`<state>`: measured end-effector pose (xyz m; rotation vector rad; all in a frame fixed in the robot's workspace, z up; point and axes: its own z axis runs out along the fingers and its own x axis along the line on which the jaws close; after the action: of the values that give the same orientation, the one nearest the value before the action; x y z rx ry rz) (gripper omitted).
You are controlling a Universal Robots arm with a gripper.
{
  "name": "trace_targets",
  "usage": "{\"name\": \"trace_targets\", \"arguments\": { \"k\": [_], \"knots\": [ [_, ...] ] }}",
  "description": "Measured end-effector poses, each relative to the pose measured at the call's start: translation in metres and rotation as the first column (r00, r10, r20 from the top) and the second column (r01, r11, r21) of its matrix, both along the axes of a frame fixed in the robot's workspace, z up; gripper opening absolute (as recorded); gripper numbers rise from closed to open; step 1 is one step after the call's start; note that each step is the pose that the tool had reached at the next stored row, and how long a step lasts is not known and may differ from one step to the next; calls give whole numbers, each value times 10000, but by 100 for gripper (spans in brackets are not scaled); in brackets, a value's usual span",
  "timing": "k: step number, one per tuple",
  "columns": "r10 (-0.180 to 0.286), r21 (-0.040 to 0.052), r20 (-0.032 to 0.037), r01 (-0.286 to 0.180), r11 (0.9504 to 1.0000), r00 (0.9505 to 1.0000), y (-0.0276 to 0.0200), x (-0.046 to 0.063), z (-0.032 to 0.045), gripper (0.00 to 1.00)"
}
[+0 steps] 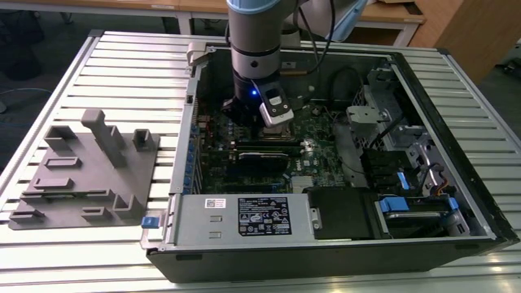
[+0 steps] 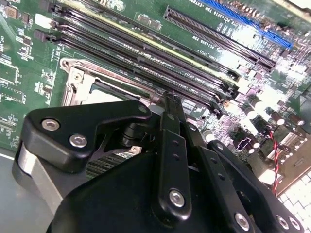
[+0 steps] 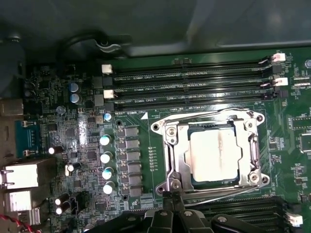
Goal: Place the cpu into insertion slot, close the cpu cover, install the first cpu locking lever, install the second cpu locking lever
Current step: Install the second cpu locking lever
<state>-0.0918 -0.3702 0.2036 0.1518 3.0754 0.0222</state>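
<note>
In the first wrist view the cpu point(image 3: 214, 154) lies flat in the insertion slot point(image 3: 161, 128), its pale grey top showing through the cut-out of the silvery cpu cover point(image 3: 177, 150), which lies down over it. My gripper point(image 3: 173, 195) is at one edge of the socket, with its black fingers pressed together and touching the metal rim. A thin metal lever rod point(image 3: 204, 116) runs along the opposite edge. In the second wrist view the gripper point(image 2: 169, 97) stands shut beside the cover point(image 2: 80, 80). In the exterior view the gripper point(image 1: 244, 121) is low inside the open computer case.
Long black memory slots point(image 3: 194, 82) run along both sides of the socket. Capacitors point(image 3: 106, 155) and rear ports point(image 3: 26, 177) stand close by. The case walls point(image 1: 423, 91), a cable point(image 1: 342, 76) and the power supply point(image 1: 244, 217) hem the arm in. A grey fixture block point(image 1: 85, 171) sits on the table.
</note>
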Motion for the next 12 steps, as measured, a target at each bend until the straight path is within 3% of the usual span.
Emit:
{"name": "trace_targets", "arguments": {
  "k": [5,9,12],
  "knots": [
    [0,92,14,0,10000,10000,0,-15,-25,11],
    [-5,268,21,4,9996,10000,0,-19,-34,11],
    [-4,321,25,3,9995,10000,0,-21,-42,11]
  ]
}}
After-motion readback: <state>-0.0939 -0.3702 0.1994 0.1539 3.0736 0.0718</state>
